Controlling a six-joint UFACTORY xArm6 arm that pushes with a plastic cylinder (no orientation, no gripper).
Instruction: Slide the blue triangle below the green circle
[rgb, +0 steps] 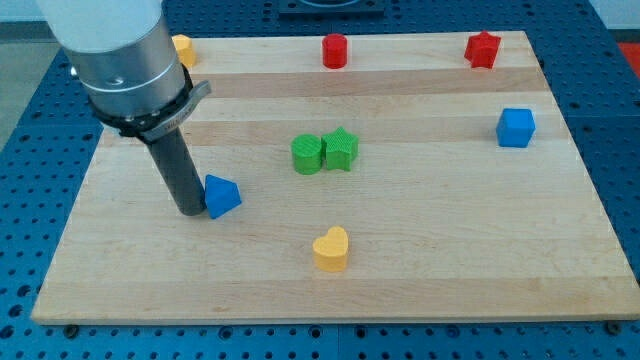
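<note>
Blue triangle sits left of centre on the board, with my tip touching its left side; the rod has no claw to open or close. Green circle lies farther and to the right, touching the green star. Yellow heart rests nearer, blue cube far right.

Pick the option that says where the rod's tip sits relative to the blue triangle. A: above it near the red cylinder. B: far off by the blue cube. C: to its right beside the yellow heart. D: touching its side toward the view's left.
D: my tip rests against the blue triangle on its side toward the view's left.
</note>
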